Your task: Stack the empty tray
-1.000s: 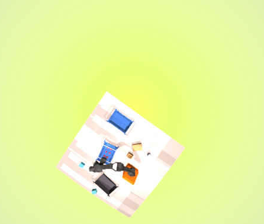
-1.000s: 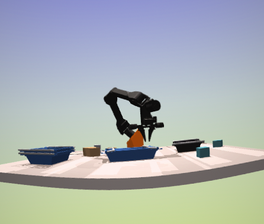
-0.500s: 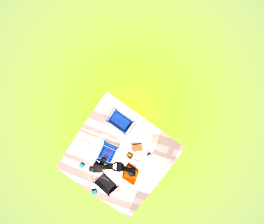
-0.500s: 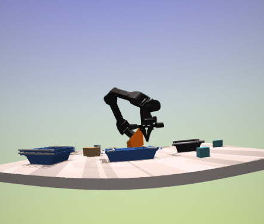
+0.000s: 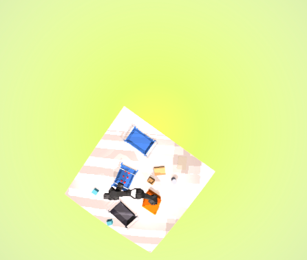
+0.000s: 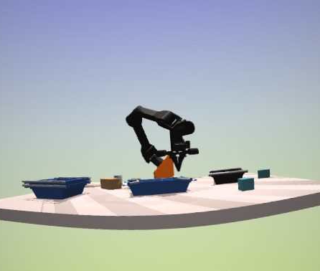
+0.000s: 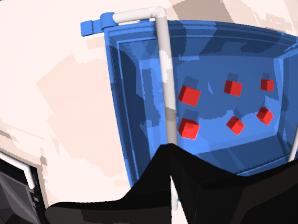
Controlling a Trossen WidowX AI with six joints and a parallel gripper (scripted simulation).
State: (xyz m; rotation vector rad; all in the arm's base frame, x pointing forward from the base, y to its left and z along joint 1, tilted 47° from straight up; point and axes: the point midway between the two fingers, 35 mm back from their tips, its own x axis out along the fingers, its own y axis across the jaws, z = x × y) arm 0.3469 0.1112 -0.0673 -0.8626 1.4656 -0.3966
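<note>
Seen on the table [image 5: 186,186] [image 6: 97,211] [image 7: 65,140]: a loaded blue tray [image 5: 131,176] [image 6: 160,188] [image 7: 210,65], with six small red blocks [image 5: 123,176] [image 7: 189,95] loose on its floor. Across its top, both pale bars, one near each end. Directly above the nearer bar [image 7: 167,75], the jaws, clenched on nothing, with black fingertips [image 6: 179,168] pointing down. Well apart from the loaded tray, an empty blue tray [image 5: 140,141] [image 6: 56,190], upright, with bars along its outer ends.

Close beside the loaded tray, partly between it and a black tray [image 5: 122,214] [image 6: 227,176] [image 7: 15,195], the reach of the black arm [image 5: 136,193] [image 6: 135,118], rising from an orange base [image 5: 152,208] [image 6: 164,170]. Near the black tray, two teal blocks [image 5: 95,191] [image 6: 245,183], one closer than the other. On the loaded tray's other side, a tan box [image 5: 159,170] [image 6: 110,183], a small brown box [image 5: 151,180] and a small grey object [image 5: 173,179] [image 6: 118,177].

Underneath, a pale, square surface patterned with pinkish-brown streaks and edged in dark grey. Around it, plain yellow-green from above; from the side, violet-blue fading to green.
</note>
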